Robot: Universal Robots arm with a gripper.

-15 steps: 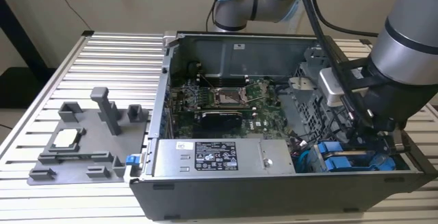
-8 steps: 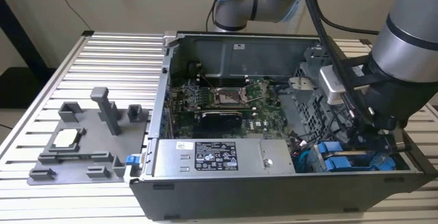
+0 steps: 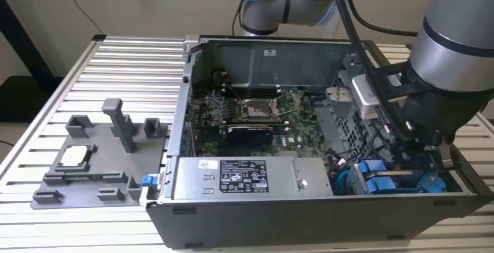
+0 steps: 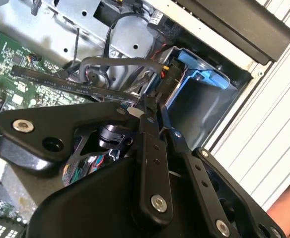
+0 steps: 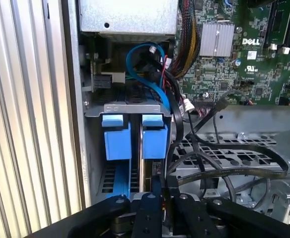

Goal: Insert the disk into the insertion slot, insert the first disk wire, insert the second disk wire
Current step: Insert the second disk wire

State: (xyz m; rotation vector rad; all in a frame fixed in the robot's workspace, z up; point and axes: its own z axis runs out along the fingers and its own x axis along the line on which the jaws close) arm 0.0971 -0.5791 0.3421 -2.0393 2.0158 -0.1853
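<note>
My gripper [image 5: 158,187] was down inside the computer case [image 3: 309,221], in the lower right of the exterior view, past the end of the power-supply box [image 3: 247,178]. My fingers [image 4: 152,148] were drawn close together, almost to a point. I could not tell whether anything thin was pinched between them.

The relation that mattered was a straight line. In the first wrist view, the disk [image 5: 155,141] in its blue carrier lay directly ahead of my fingertips. Its long axis ran away from me in line with my own reach, not across it. It was already seated in the insertion slot [image 5: 132,107], whose grey metal lip crossed the carrier's far end. The other blue carrier [image 5: 117,141] sat just beside it in the same cage, parallel and off my line. I took the one I was aimed at to be the task's disk, though the two looked alike.

Beyond the cage a blue cable [image 5: 144,74] looped toward the board, and a bundle of black cables [image 5: 224,171] curled near my fingers on the side away from the case wall. In the second wrist view my fingertips [image 4: 146,110] stood near the carrier's blue end [image 4: 199,69], but I could not tell whether they touched it.
</note>
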